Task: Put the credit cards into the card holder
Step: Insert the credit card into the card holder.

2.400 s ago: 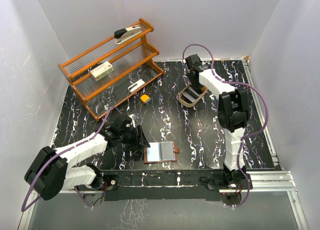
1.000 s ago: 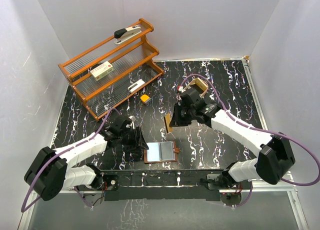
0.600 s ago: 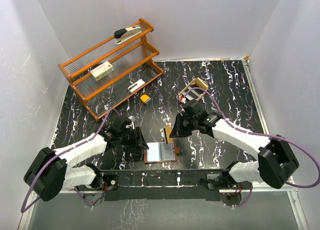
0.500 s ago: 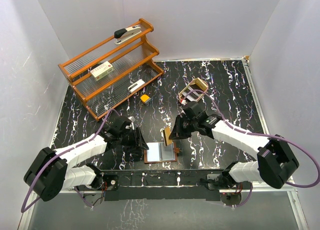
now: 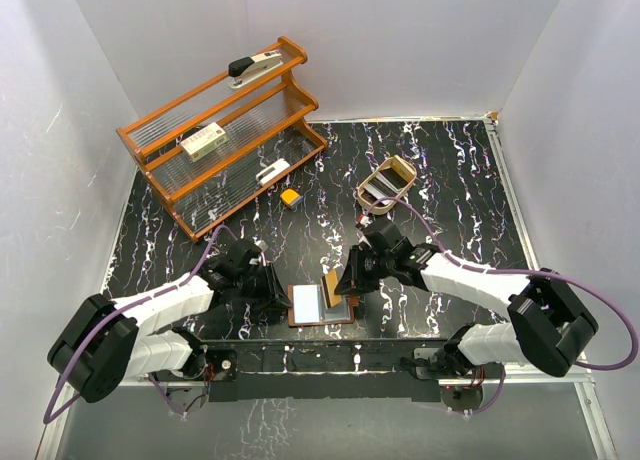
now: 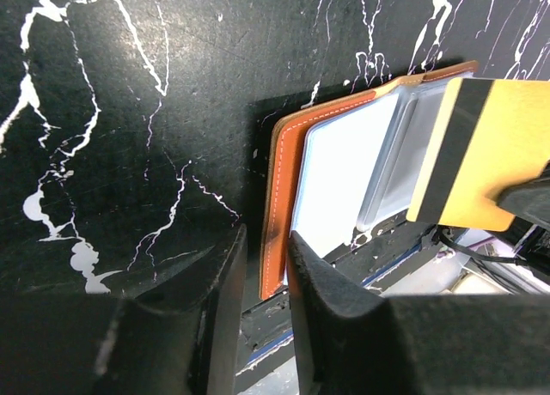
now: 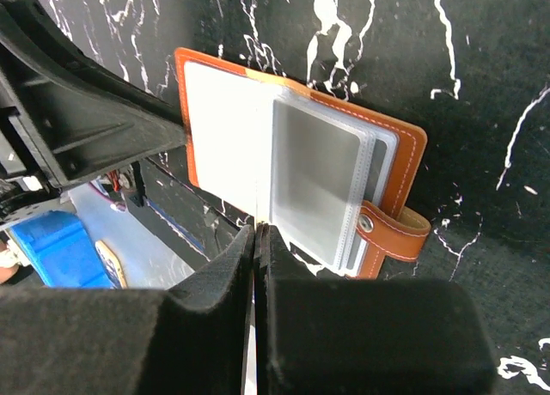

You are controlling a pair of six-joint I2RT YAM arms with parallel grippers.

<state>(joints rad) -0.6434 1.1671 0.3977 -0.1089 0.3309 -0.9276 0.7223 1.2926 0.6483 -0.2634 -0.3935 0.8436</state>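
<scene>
The card holder (image 5: 305,302) lies open near the table's front edge, brown cover down and grey sleeves up. My right gripper (image 5: 345,277) is shut on a credit card (image 5: 331,289), gold with a black stripe, held upright on edge. In the right wrist view the card's thin edge (image 7: 258,227) meets the holder's middle beside a clear sleeve (image 7: 318,180). My left gripper (image 6: 266,240) straddles the holder's left cover (image 6: 279,189). Its jaws stand narrowly apart, the inner finger (image 6: 322,300) against the cover and a dark gap at the outer one.
A tan oval tray (image 5: 404,164) with more cards sits at the back right. The orange rack (image 5: 225,130) with a stapler (image 5: 255,66) fills the back left. A small yellow block (image 5: 291,196) lies in front of it. The table's front rail runs just below the holder.
My right arm carried the card from the tray down to the open holder. The left jaws narrowed around the holder's left cover.
</scene>
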